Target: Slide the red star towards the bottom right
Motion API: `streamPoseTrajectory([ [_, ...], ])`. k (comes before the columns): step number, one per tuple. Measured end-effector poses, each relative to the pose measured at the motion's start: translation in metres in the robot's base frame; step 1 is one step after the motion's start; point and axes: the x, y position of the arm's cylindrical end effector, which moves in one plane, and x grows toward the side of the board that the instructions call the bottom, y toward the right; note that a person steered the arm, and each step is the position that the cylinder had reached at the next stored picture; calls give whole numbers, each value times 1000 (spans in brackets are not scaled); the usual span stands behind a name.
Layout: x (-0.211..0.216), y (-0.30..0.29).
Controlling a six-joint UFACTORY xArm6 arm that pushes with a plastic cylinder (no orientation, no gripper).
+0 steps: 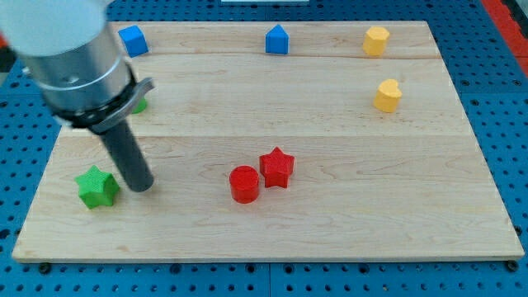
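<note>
Probably a robotics lab, blue perforated workbench (495,124), wooden board (330,223), robot arm (74,58)

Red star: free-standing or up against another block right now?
Up against one. The red star touches the red cylinder at its lower left. My tip is far to the view's left, beside the green star.

One camera looks down at a slant from in front of and above the tabletop (330,231), near enough that the board almost fills the frame; its far edge lies along the view's top, and the arm's body blurs the upper left
</note>
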Motion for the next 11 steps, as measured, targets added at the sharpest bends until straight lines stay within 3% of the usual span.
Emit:
streamPoseTrajectory([
  [1, -14, 33],
  [2, -14, 103],
  [5, -7, 191],
  [8, -18, 220],
  [10, -20, 286],
  [11, -34, 274],
])
